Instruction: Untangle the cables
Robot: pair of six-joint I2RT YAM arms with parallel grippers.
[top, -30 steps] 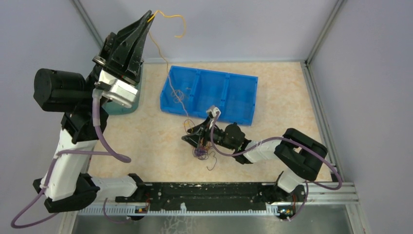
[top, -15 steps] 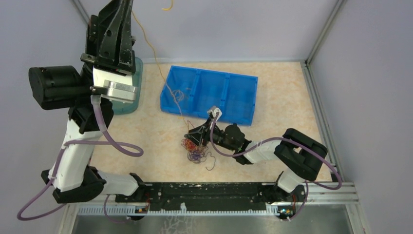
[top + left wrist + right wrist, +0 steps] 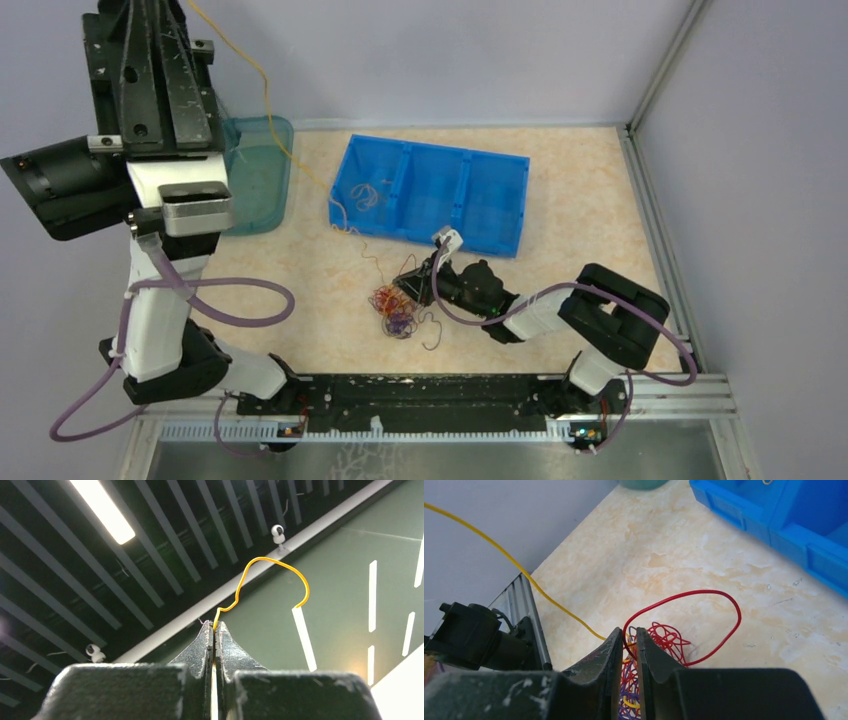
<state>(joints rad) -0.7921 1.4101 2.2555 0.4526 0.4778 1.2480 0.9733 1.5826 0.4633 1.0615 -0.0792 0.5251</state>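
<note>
Yellow cable (image 3: 260, 558) clamped between left gripper (image 3: 214, 629) tips, free end arcing beyond them | right gripper (image 3: 628, 636) slightly open around strands; tangle of cables (image 3: 665, 639) at, just past its tips

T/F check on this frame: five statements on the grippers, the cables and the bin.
1. The left gripper is shut on a yellow cable. True.
2. The tangle lies inside the blue bin. False: it lies on the table, in front of the bin.
3. The right gripper is raised high above the table. False: it is low at the tangle, its jaws slightly open around some strands.
4. The blue bin has three compartments. True.
5. All the bin's compartments are empty. False: the left one holds a few thin cable loops.
</note>
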